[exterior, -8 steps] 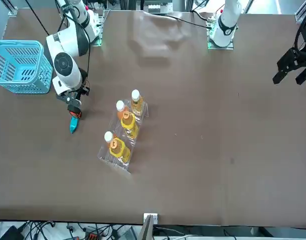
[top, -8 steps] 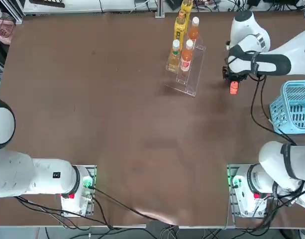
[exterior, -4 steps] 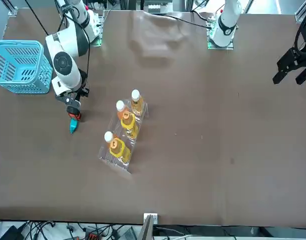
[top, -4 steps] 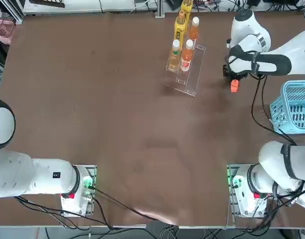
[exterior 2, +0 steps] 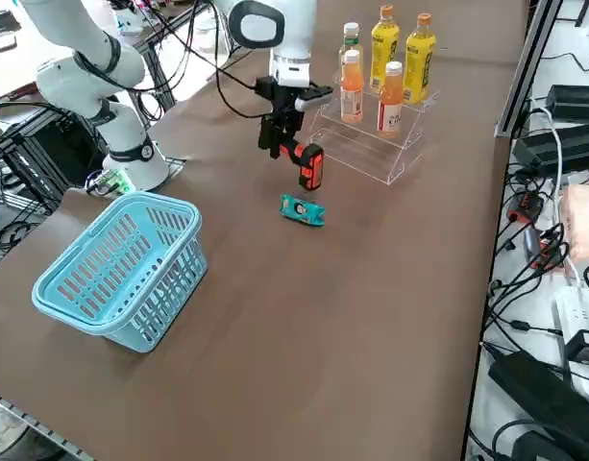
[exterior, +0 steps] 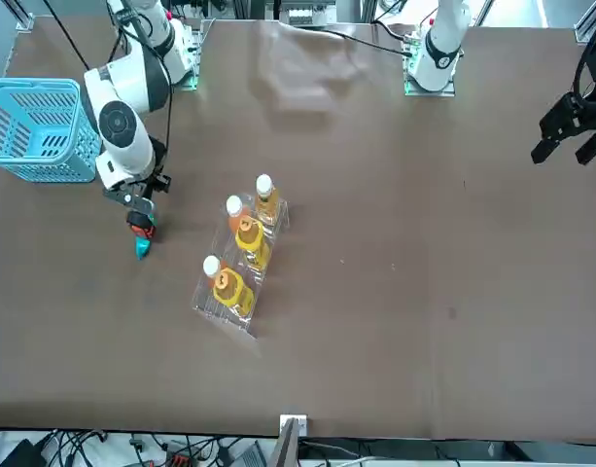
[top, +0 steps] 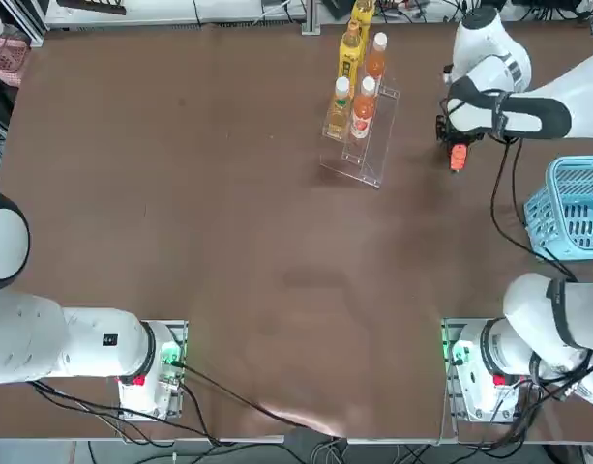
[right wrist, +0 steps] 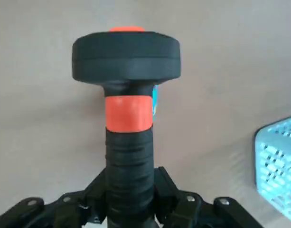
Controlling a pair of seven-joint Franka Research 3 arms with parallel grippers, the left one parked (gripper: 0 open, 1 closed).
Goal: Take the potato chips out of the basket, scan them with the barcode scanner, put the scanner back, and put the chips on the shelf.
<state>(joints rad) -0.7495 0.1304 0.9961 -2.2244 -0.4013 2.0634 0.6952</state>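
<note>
My right gripper [exterior 2: 278,134] is shut on the black grip of the barcode scanner [exterior 2: 306,165], which hangs just above the table with its red-orange part downward; in the wrist view the scanner [right wrist: 127,85] fills the middle above the fingers. The teal potato chips [exterior 2: 302,210] packet lies flat on the table just beyond the scanner, between the basket [exterior 2: 150,288] and the shelf [exterior 2: 366,158]. In the front view the chips [exterior: 142,249] lie right below the scanner [exterior: 139,227]. The top view hides the chips; the scanner [top: 458,157] shows there.
The clear shelf [top: 359,166] holds several orange and yellow drink bottles [top: 362,111]. The light blue basket [top: 550,198] stands at the table's right edge, and nothing shows inside it. A black cable [top: 499,215] trails from my right wrist toward my base.
My right gripper has carried the scanner a little farther from my base, toward the table's far edge. The chips packet has stayed put.
</note>
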